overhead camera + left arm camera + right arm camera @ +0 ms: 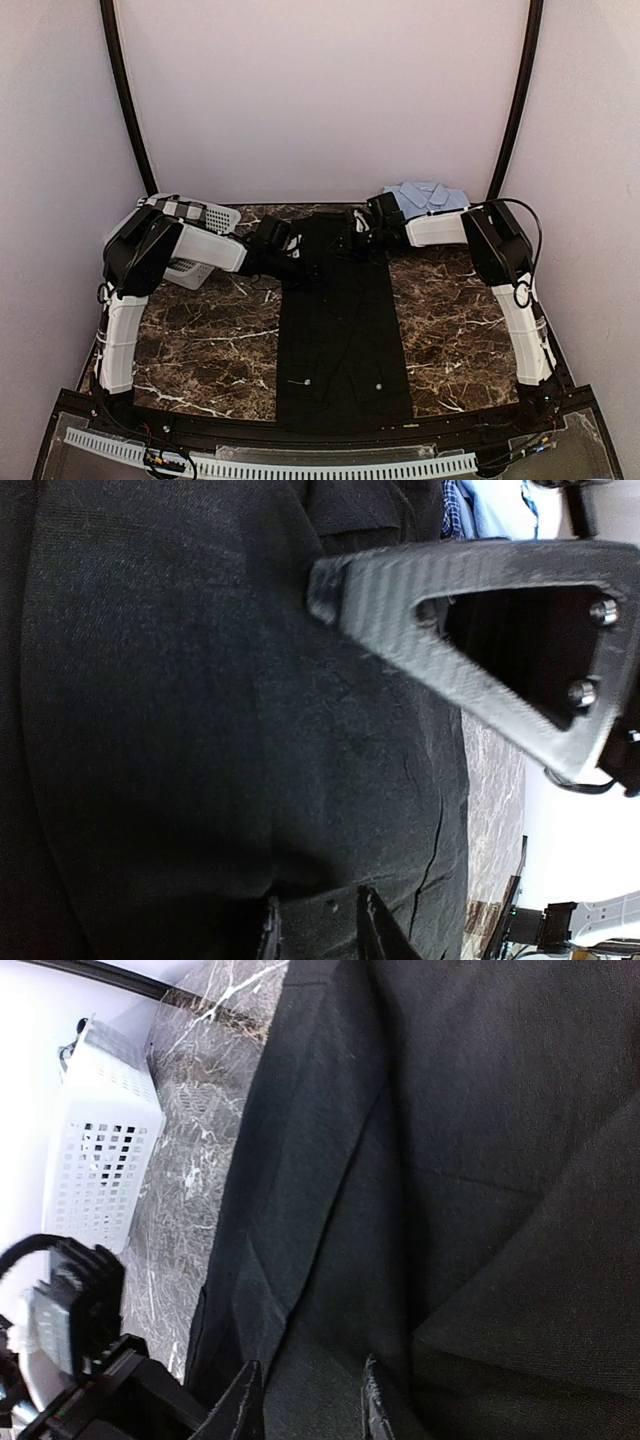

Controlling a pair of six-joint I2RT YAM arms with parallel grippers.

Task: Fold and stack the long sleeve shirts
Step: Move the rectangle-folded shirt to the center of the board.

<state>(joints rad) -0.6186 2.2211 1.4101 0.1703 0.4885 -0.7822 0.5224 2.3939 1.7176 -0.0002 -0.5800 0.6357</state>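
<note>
**At the far end of the black shirt: two arms, one item**

Item 1, black shirt (pixel 340 330). Lies on the marble table (pixel 200 340) as one long narrow strip, running from the far edge down the middle to the near edge. Side edges are folded in and roughly straight. Two small pale dots show near its near end. Cloth is flat over most of its length and gathered at the far end, where both arms meet it.

Item 2, light blue shirt (pixel 428 196). Folded, collar uppermost, at the far right corner of the table. It lies just beyond the right arm's wrist and apart from the black strip.

Item 3, left gripper (pixel 308 268). Reaches in from the left to the far left corner of the black shirt. In its wrist view the two fingertips are still apart and closing, with black cloth between them: not yet clenched on the shirt.

Item 4, right gripper (pixel 352 240). Reaches in from the right to the far right corner of the same shirt, close to the left gripper. Its wrist view shows the fingertips likewise apart, with black cloth between them: opening, not grasping the shirt.

Item 5, white perforated basket (pixel 205 215). Stands at the far left of the table, partly hidden behind the left arm and off the cloth.
</note>
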